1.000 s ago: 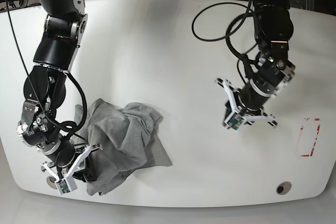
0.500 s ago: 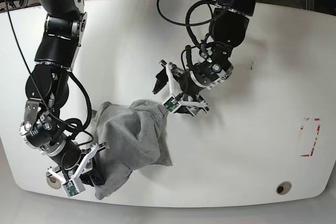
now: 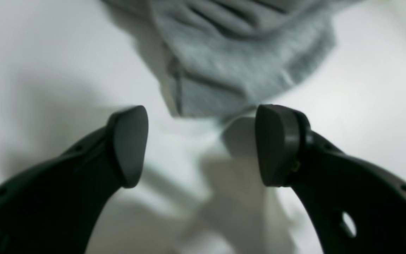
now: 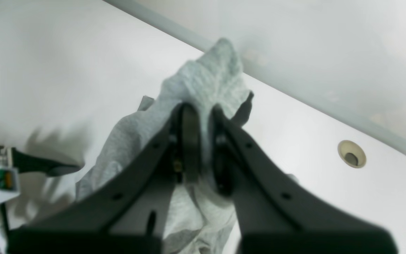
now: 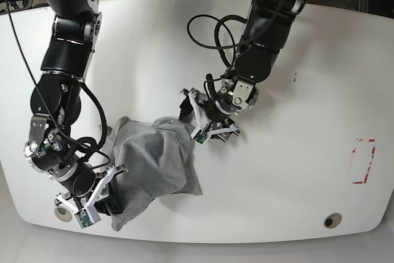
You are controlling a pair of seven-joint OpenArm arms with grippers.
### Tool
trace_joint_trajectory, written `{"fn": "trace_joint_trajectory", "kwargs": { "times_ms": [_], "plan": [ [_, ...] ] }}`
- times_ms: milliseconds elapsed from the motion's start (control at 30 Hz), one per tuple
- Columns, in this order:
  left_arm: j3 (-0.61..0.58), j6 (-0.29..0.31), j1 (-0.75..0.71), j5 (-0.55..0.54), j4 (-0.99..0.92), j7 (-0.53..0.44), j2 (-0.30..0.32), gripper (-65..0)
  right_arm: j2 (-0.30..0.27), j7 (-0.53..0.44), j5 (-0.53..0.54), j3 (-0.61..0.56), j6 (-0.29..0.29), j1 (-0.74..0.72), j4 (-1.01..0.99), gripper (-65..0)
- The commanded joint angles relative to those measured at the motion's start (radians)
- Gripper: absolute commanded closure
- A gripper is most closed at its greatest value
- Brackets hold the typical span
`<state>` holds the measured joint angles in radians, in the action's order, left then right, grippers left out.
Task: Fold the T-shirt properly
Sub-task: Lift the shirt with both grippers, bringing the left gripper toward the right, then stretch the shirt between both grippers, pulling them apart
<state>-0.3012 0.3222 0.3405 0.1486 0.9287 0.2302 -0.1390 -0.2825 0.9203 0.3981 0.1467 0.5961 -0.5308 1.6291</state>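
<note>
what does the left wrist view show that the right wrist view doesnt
Only the left wrist view shows the left gripper from close up, jaws wide open with nothing between them, just short of a hemmed edge of cloth. Only the right wrist view shows the right gripper shut on a bunch of fabric, plus a round hole in the table. Both show the grey T-shirt on the white tabletop.

T-shirt (image 5: 151, 164): soft heather-grey knit cloth, matt, wrinkly, fine ribbed texture close up. Table (image 5: 277, 183): smooth white top, slight sheen. Left gripper (image 3: 199, 144) and right gripper (image 4: 203, 141): matt dark plastic fingers, smooth pads; white plastic brackets on wrists
</note>
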Motion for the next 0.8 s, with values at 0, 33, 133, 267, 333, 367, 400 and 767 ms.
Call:
{"fn": "trace_joint_trajectory", "kwargs": {
  "times_ms": [0, 33, 133, 267, 333, 367, 400, 767],
  "plan": [
    [-0.003, -0.005, 0.048, -0.001, -0.044, -0.038, -0.018, -44.7, -0.013, -0.036, 0.014, 0.008, -0.003, -0.021, 0.020, 0.0],
    [-0.005, -0.008, 0.056, -0.001, -0.059, -0.044, -0.018, -44.7, -0.013, -0.036, 0.014, 0.008, -0.003, -0.016, 0.021, 0.0],
    [-0.005, -0.005, 0.091, -0.001, -0.130, -0.070, -0.018, -44.4, -0.013, -0.036, 0.014, 0.008, -0.003, -0.010, 0.021, 0.0],
    [-0.006, -0.001, 0.107, 0.004, -0.164, -0.094, -0.018, -40.0, -0.013, -0.036, 0.014, 0.009, -0.003, 0.001, 0.023, 0.0],
    [-0.013, -0.001, 0.110, 0.006, -0.165, -0.094, -0.018, -25.4, -0.013, -0.036, 0.014, 0.009, -0.003, 0.008, 0.023, 0.0],
    [-0.022, -0.001, 0.110, 0.006, -0.165, -0.093, -0.018, -18.2, -0.013, -0.036, 0.014, 0.009, -0.003, 0.010, 0.023, 0.0],
    [-0.033, -0.001, 0.110, 0.006, -0.165, -0.093, -0.018, -10.3, -0.013, -0.036, 0.012, 0.009, -0.003, 0.010, 0.023, 0.0],
    [0.033, 0.002, 0.061, -0.001, 0.123, -0.007, 0.060, 0.0, -0.054, -0.036, 0.012, 0.004, -0.003, -0.051, 0.018, 0.0]
  ]
}}
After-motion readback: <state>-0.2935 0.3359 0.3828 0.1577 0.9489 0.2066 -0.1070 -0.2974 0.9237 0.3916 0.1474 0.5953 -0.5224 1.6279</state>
